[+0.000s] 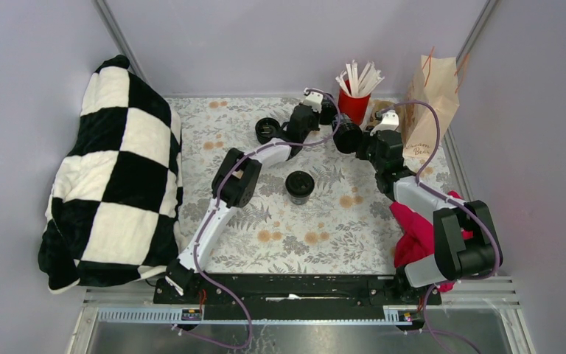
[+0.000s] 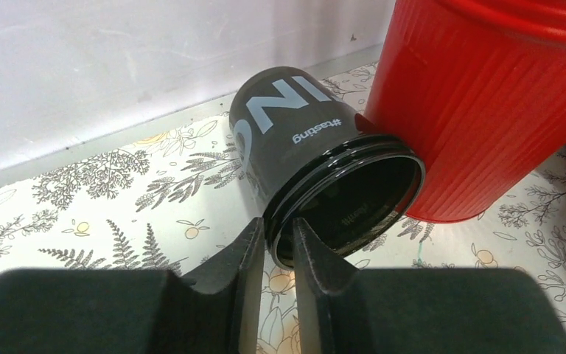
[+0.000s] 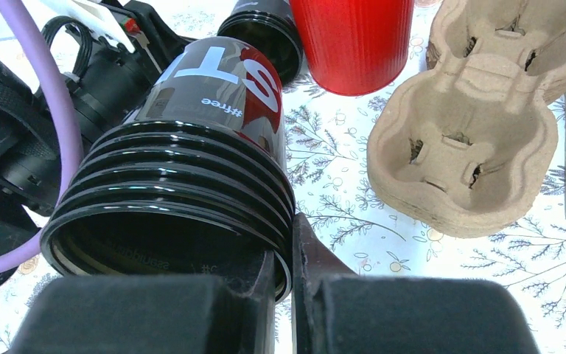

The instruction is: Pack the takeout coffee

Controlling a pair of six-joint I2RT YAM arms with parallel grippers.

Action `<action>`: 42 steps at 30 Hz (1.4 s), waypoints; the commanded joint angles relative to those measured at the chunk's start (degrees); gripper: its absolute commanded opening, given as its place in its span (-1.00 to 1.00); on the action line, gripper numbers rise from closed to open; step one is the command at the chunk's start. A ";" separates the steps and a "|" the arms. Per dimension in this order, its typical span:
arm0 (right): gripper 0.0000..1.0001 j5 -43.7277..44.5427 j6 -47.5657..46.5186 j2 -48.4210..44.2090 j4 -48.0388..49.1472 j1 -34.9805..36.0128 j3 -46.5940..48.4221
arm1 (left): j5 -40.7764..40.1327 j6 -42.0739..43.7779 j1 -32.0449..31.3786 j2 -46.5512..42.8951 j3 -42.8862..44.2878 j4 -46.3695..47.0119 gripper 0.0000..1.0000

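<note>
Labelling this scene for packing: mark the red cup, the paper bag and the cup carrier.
red cup [image 1: 354, 109]: top view, its side wall.
paper bag [image 1: 431, 103]: top view, its front face.
cup carrier [image 3: 479, 110]: right wrist view, its middle.

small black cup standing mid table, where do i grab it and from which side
Likely the round wall of the small black disposable cup, just below its top, coming from above: it stands upright, apart from everything else.

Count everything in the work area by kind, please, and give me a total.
Black cups, each nested stack counted once: 4
Red cup of white sticks: 1
Pulp cup carrier: 1
Paper bag: 1
Checkered blanket: 1
Red cloth: 1
Total: 9
</note>
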 commanded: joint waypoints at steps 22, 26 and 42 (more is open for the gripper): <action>-1.00 -0.60 2.17 -4.82 3.80 -0.31 -0.48 | -10.43 -9.03 -0.73 -23.62 -18.15 -5.86 -1.00; -1.00 -1.65 2.84 -5.78 2.11 -0.29 -0.51 | -9.88 -15.67 -0.64 -25.75 -12.48 -22.64 -1.00; -1.00 -4.93 6.15 -9.26 -34.16 -0.29 16.77 | 3.20 -29.51 2.12 -26.75 9.29 -76.06 -1.00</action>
